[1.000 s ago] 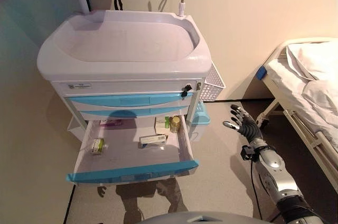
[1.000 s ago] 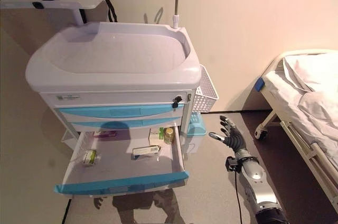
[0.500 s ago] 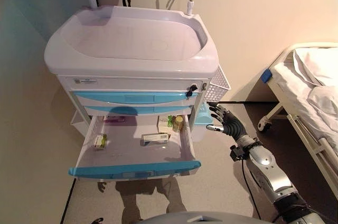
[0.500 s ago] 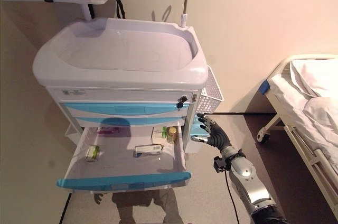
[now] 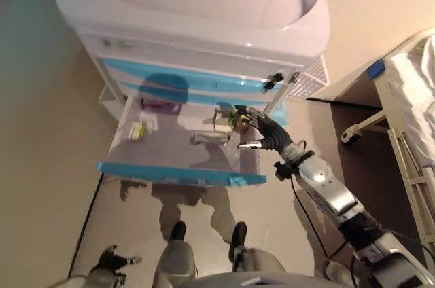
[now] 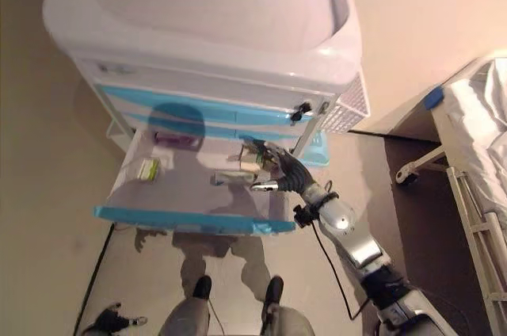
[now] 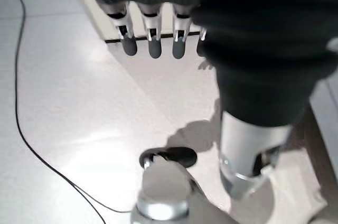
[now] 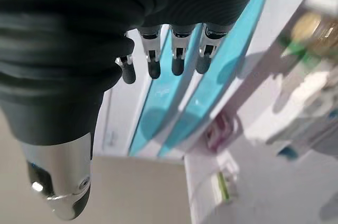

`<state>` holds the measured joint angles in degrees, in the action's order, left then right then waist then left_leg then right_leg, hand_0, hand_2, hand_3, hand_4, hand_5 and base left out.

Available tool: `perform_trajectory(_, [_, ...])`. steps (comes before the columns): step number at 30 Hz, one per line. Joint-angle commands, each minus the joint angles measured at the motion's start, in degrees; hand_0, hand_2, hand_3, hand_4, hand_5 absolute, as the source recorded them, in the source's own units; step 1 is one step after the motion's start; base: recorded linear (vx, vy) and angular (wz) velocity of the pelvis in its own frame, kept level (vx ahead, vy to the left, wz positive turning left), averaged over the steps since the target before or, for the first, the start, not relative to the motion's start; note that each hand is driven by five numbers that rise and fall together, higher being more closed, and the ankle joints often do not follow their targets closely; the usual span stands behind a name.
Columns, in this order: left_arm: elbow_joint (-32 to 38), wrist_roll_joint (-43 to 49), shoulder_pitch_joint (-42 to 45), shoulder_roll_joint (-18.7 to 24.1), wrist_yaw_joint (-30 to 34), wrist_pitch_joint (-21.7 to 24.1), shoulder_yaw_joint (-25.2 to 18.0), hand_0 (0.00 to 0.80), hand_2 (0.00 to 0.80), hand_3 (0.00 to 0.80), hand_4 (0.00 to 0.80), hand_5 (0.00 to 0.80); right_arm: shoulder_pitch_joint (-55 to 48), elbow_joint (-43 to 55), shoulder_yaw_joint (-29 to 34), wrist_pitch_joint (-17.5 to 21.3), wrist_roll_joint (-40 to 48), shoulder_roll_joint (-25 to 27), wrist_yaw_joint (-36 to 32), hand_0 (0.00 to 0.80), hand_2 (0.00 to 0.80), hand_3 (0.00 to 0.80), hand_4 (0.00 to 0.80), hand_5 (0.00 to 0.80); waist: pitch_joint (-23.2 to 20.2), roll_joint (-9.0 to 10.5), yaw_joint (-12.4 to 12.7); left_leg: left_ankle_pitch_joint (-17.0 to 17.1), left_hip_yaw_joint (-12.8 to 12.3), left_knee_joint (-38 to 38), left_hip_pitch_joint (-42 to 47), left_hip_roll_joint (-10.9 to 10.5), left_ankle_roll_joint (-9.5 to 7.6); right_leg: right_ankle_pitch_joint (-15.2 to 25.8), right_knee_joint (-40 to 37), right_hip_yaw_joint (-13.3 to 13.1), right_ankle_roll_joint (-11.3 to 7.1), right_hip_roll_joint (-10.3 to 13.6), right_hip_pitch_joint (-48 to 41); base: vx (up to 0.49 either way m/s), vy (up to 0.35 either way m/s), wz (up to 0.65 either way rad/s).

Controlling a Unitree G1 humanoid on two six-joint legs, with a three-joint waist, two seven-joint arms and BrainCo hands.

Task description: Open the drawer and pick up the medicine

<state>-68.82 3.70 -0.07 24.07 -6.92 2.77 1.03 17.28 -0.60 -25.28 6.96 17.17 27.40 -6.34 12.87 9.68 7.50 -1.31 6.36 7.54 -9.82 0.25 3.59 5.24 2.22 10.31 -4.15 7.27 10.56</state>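
A white medical cart [image 5: 204, 9] with a basin-shaped top stands against a pale wall, seen from above. Its front carries two closed blue-fronted drawers [image 5: 183, 77], and below them the bottom drawer [image 5: 178, 155] is pulled fully out, its blue front edge nearest the camera. Inside the open drawer lie several medicines: a small bottle [image 5: 238, 119] with a yellowish cap beside a white box [image 5: 223, 117] at the back right corner, a flat white box [image 5: 211, 138] near the middle, a green-and-white packet [image 5: 138, 130] at the left side, and a pink packet [image 5: 160, 106] at the back left. The right hand [image 5: 266, 136] reaches over the drawer's right wall, fingers extended and spread, thumb apart, holding nothing; its fingertips [image 6: 264, 151] sit just beside the small bottle, though contact cannot be judged. The right wrist view shows those fingers [image 8: 177, 57] straight, with the blue drawer fronts and the blurred medicines beyond them. The left hand [image 5: 111, 259] hangs low at the robot's side, well apart from the cart; its wrist view shows fingers [image 7: 153, 39] straight and empty above the pale floor [image 7: 68, 108]. A white wire basket [image 5: 307, 79] hangs on the cart's right side. A bed [image 5: 414, 98] with white bedding and a metal rail stands at the right edge.
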Motion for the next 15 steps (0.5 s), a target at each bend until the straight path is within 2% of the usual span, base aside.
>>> perform_trajectory(1, [-0.2, 0.1, -0.7, 2.6, -1.9, 0.5, -0.3, 0.0, 0.0, 0.0, 0.0, 0.0, 3.5, 5.2, -0.6, 4.5, -1.3, -0.4, 1.4, 0.0, 0.0, 0.0, 0.0, 0.0, 0.2, 1.56, 0.8, 0.9, 2.9, 3.5, -6.3, -4.5, -3.9, -4.7, 7.3, 2.2, -3.18, 1.0, 0.6, -0.111, -0.047, 0.25])
perform_trajectory(6, [0.3, 0.0, -2.0, 4.1, -2.7, 0.3, 0.6, 0.0, 0.0, 0.0, 0.0, 0.0, 8.1, 4.0, -3.0, 4.8, -2.2, -1.7, 2.7, 0.0, 0.0, 0.0, 0.0, 0.0, 1.8, 2.19, 2.1, 1.2, 4.9, 5.0, -9.7, -4.6, -3.57, -5.3, 9.1, 3.5, -2.79, 1.2, 3.2, -0.055, -0.034, 0.17])
perform_trajectory(15, [0.3, 0.8, -2.2, 4.3, -2.9, 0.1, 1.9, 0.0, 0.0, 0.0, 0.0, 0.0, 11.5, 3.3, -4.7, 5.1, -4.4, -2.1, 4.0, 0.0, 0.0, 0.0, 0.0, 0.0, 2.9, 2.42, 3.0, 1.4, 6.5, 5.6, -11.0, -4.7, -3.39, -5.8, 9.7, 4.8, -2.43, 1.0, 4.0, -0.008, -0.023, 0.14])
